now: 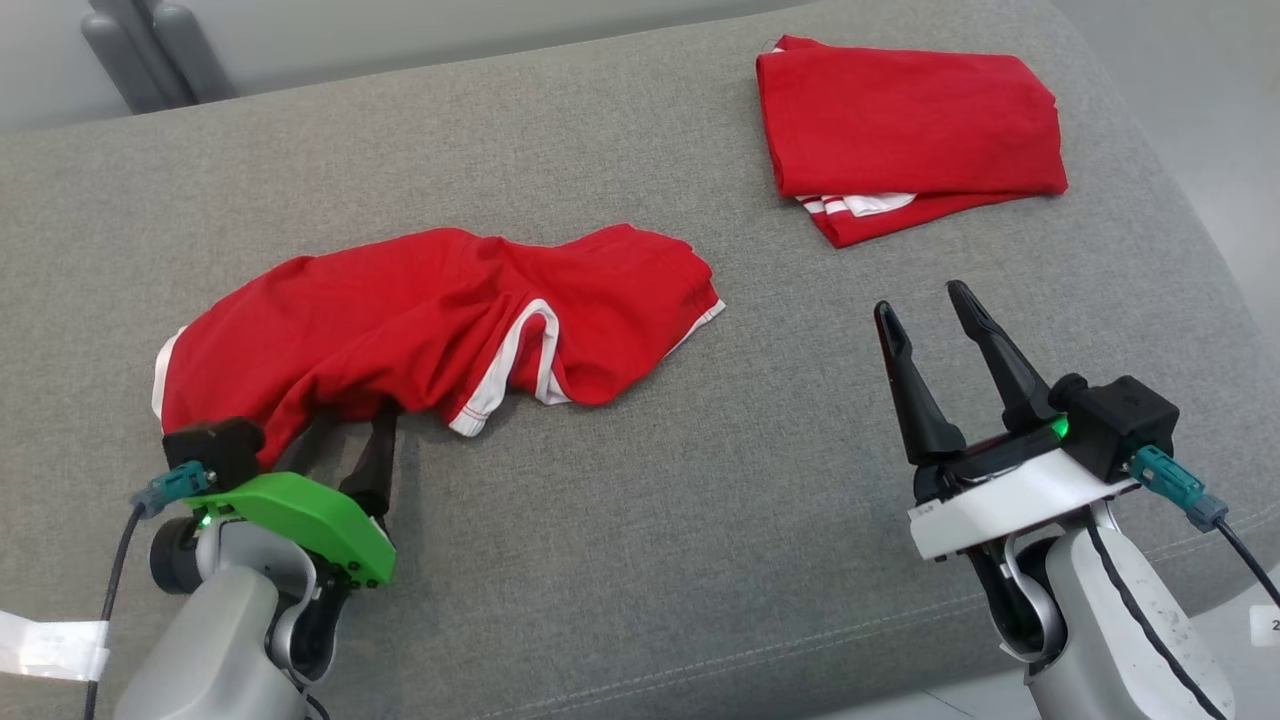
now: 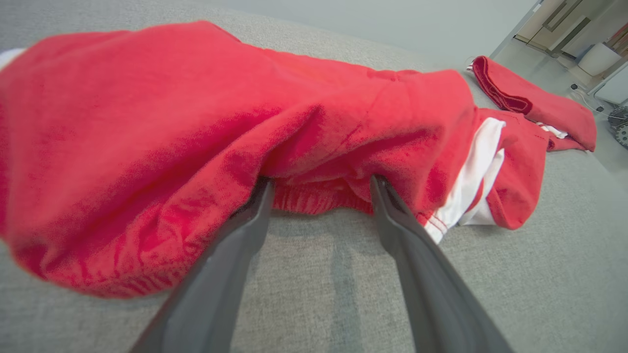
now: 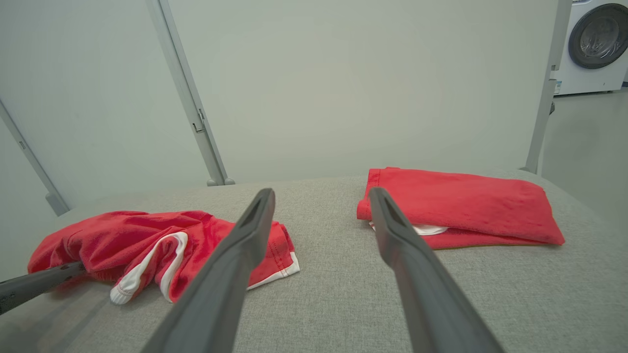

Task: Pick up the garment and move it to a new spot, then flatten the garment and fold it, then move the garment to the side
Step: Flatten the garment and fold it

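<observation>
Jaws of the left gripper stand wide open, closed on nothing, at the near-left edge of the garment. Both fingertips are hidden under that edge: in the left wrist view red cloth drapes over the two tips, and a ribbed red band of the garment lies across the gap between the fingers, low on the cushion. The garment itself is a crumpled red heap with white trim, lying on the cushion, its bulk stretching away from the left gripper and to its right.

Jaws of the right gripper are also spread wide and empty, well apart from the garment, off its right end; they are clear of the cushion. A second red piece, folded flat, lies beyond the garment's right end, clear of it.
</observation>
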Available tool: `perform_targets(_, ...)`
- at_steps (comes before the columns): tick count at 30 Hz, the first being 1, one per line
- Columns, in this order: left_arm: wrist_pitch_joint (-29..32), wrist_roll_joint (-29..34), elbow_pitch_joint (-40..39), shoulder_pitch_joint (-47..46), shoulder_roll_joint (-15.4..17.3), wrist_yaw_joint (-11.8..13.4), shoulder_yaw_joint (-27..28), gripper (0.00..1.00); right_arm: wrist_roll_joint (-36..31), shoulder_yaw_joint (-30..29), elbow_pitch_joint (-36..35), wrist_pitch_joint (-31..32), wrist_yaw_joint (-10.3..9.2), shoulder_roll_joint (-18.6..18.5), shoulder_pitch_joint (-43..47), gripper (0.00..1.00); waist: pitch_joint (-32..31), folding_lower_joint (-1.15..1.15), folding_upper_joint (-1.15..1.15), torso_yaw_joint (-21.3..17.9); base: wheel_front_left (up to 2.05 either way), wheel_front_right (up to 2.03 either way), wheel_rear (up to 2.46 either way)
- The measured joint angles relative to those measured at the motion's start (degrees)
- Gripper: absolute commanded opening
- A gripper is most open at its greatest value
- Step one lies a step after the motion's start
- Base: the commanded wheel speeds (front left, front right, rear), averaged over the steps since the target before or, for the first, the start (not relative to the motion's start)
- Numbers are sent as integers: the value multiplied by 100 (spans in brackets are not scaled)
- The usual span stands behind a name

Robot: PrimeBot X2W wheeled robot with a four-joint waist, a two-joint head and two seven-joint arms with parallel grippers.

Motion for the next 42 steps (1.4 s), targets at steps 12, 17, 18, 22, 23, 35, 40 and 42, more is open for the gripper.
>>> perform_targets(12,90,-319,-196,-166,-147,-8,-443,100,-29,24,-1,0,0,24,-58,100,89,0,0,-1,0,0,0)
perform_targets(17,40,-477,222,-282,36,-8,-68,100,-38,25,-4,0,0,29,-87,100,116,0,0,-6,0,0,0)
perform_targets(18,22,-503,244,-283,49,-8,-58,100,-38,25,-4,0,0,29,-87,100,120,0,0,-9,0,0,0)
perform_targets(22,-1,-532,244,-336,41,-8,-89,22,-40,29,-4,0,0,33,-87,100,130,0,0,-17,0,0,0)
perform_targets(23,-1,-532,241,-356,40,-8,-113,0,-40,29,-4,0,0,37,-87,100,130,0,0,-18,0,0,0)
perform_targets(35,-69,-410,-387,-383,124,-8,-654,0,-40,-40,66,0,0,52,-88,100,75,0,0,82,0,0,0)
perform_targets(40,-102,-254,-568,-482,303,-8,-690,0,-7,223,474,0,0,49,-92,100,34,0,0,232,0,0,0)
perform_targets(42,-102,-191,-568,-480,391,-8,-775,0,32,380,669,0,0,47,-165,100,27,0,0,298,0,0,0)
